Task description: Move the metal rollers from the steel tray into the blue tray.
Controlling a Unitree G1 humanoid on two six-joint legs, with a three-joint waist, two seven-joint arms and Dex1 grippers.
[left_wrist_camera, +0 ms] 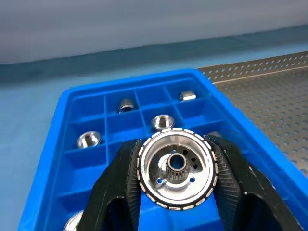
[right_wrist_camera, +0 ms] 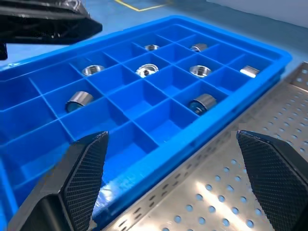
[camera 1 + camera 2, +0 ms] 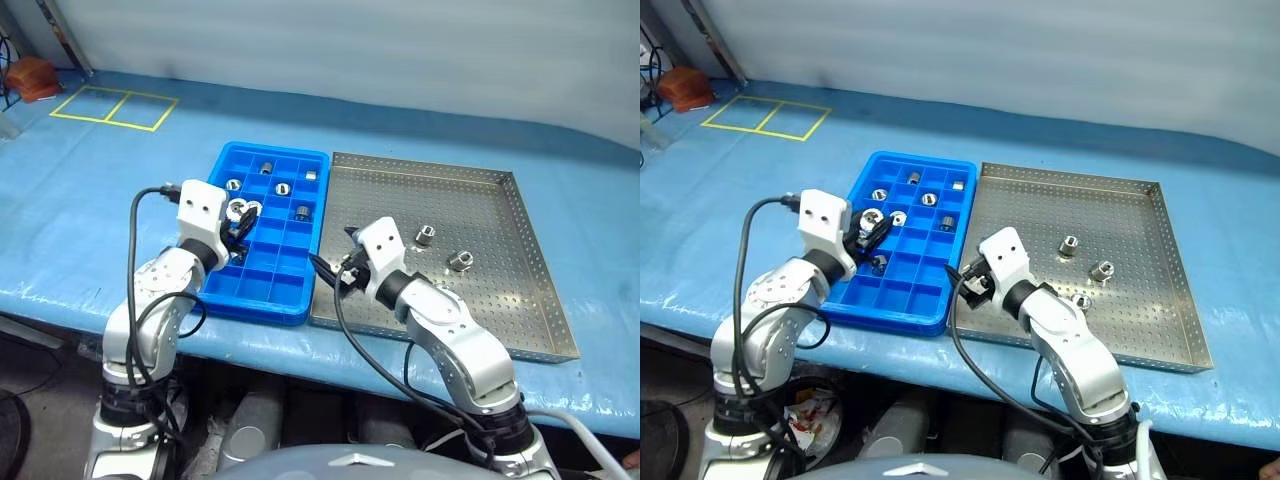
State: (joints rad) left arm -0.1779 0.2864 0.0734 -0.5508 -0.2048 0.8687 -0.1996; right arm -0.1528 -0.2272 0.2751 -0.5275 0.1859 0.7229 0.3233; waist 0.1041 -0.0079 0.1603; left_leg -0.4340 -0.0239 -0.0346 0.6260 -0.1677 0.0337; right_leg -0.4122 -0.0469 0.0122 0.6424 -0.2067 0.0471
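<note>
The left gripper held a roller pinched between its fingers, bore facing back toward the wrist, with open cells of the blue tray just below and ahead. The right gripper stood wide and empty at the tray's near edge; three rollers on the steel tray lay nearer that arm.

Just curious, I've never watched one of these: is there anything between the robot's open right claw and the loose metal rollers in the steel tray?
No: the head views show only bare perforated steel tray floor between the right gripper and the nearest metal rollers.

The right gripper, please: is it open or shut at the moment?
Open. The right gripper has its two fingers spread wide with nothing between them, above the steel tray beside the blue tray.
</note>
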